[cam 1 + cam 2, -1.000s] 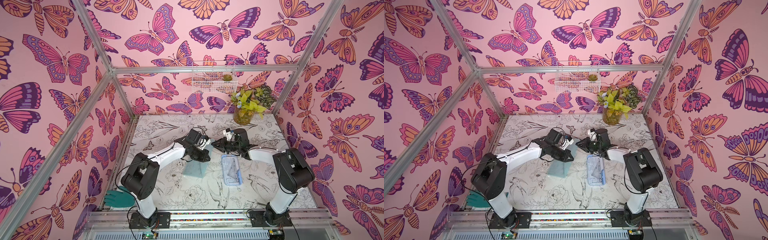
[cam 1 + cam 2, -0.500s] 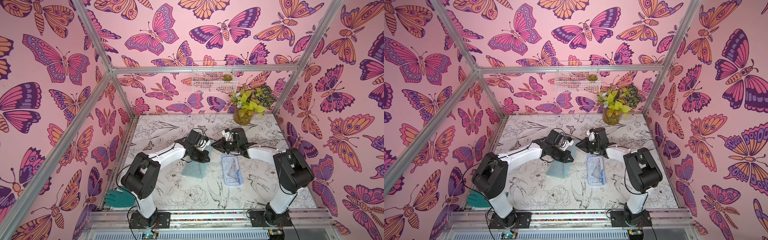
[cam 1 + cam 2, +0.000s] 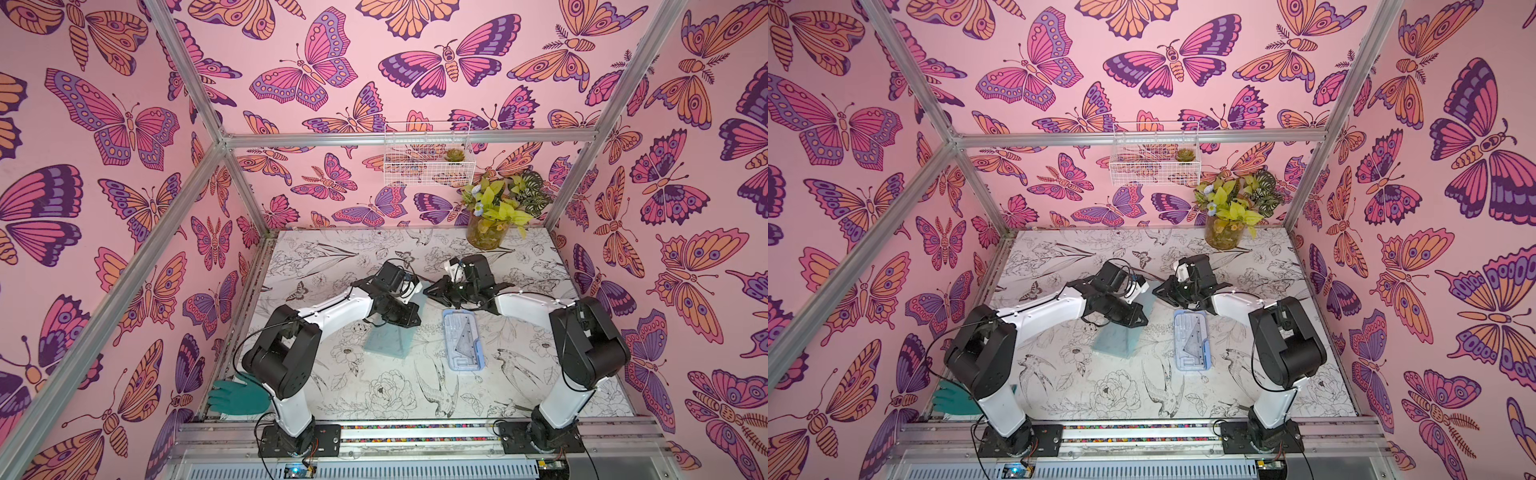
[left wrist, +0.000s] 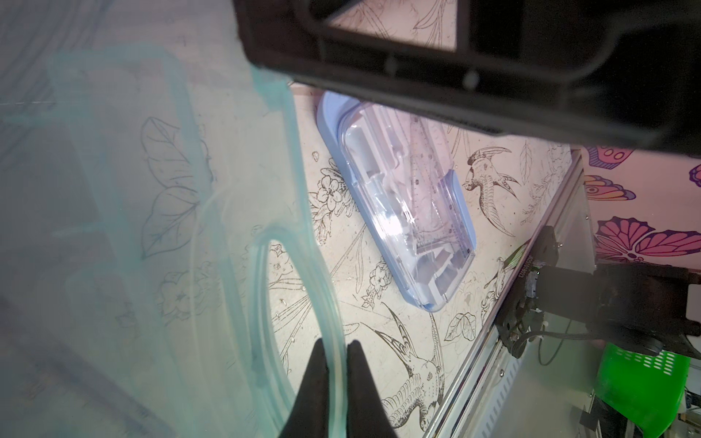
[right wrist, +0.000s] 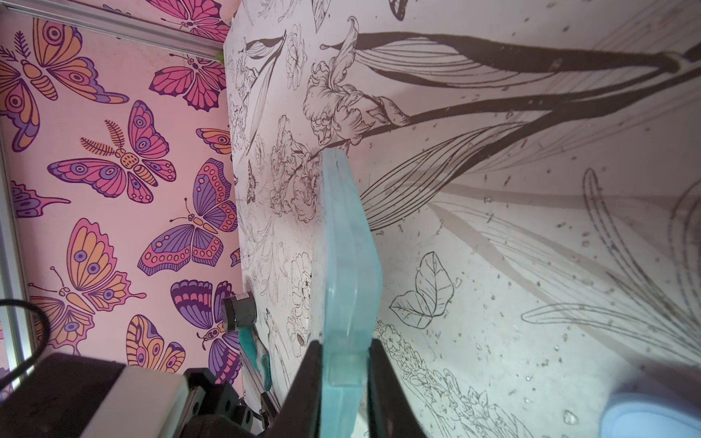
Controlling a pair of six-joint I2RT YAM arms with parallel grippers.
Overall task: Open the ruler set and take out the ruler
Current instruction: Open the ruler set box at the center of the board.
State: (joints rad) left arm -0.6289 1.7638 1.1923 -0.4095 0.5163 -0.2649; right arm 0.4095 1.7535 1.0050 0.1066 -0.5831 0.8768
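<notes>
The ruler set's blue case [image 3: 449, 345] [image 3: 1179, 351] lies flat on the table with its clear rulers [image 4: 428, 178] showing inside, and no gripper touches it. Left of it, a translucent teal cover [image 3: 388, 340] [image 3: 1115, 343] hangs tilted, lower edge near the table. My left gripper [image 4: 333, 347] [image 3: 411, 321] is shut on the cover's looped rim. My right gripper [image 5: 345, 352] [image 3: 427, 291] is shut on the cover's far edge [image 5: 347, 265], seen edge-on between its fingers. A corner of the blue case [image 5: 652, 417] shows in the right wrist view.
A glass vase of leafy plants [image 3: 484, 232] stands at the back right, below a white wire basket [image 3: 428, 158] on the wall. A teal glove [image 3: 237, 397] lies at the front left by the left arm's base. Aluminium rails [image 3: 415, 432] edge the front.
The right gripper has edged slightly to the left. Both grippers keep their hold on the teal cover, and the blue case has not moved.
</notes>
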